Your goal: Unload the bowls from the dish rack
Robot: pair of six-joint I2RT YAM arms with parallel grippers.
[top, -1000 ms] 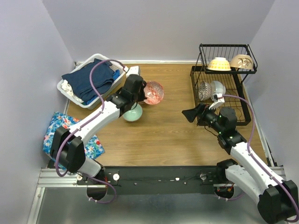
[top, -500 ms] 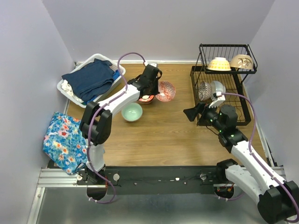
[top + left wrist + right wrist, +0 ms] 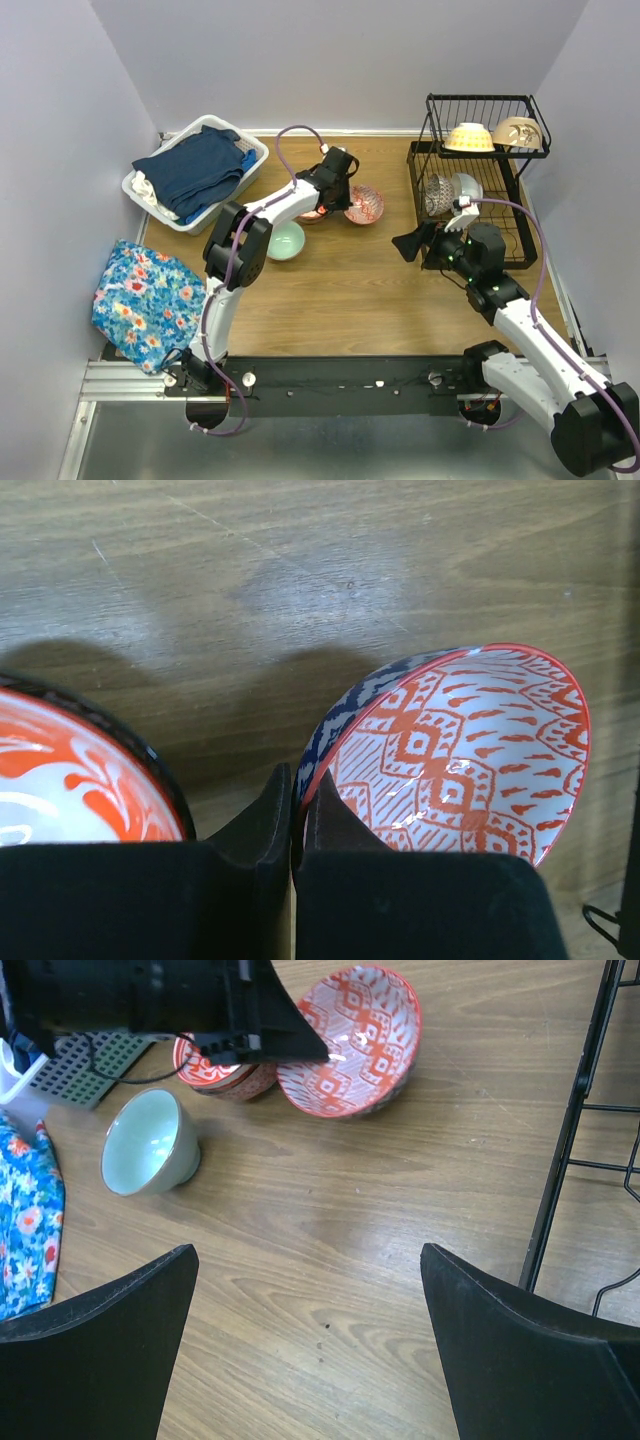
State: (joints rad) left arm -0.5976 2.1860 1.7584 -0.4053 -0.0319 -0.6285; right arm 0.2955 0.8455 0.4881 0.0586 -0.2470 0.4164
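Note:
My left gripper (image 3: 348, 196) is shut on the rim of a red-orange patterned bowl (image 3: 366, 204), which is tilted low over the table; the pinch shows in the left wrist view (image 3: 297, 780) with the bowl (image 3: 460, 750). A second red-orange bowl (image 3: 312, 213) sits just to its left. A mint green bowl (image 3: 283, 241) stands nearer. The black dish rack (image 3: 520, 205) at the right holds a cream-yellow bowl (image 3: 470, 137) and a beige bowl (image 3: 517, 132) on top, and a dark patterned bowl (image 3: 437, 195) and a white bowl (image 3: 466, 186) below. My right gripper (image 3: 408, 243) is open and empty beside the rack.
A white laundry basket (image 3: 137, 190) with dark clothes stands at the back left. A blue floral cloth (image 3: 145, 300) lies at the near left. The rack's frame (image 3: 575, 1130) is at the right of the right wrist view.
My left gripper has carried the patterned bowl to the right, from beside the mint bowl to the right of the second red-orange bowl. The right arm has barely moved.

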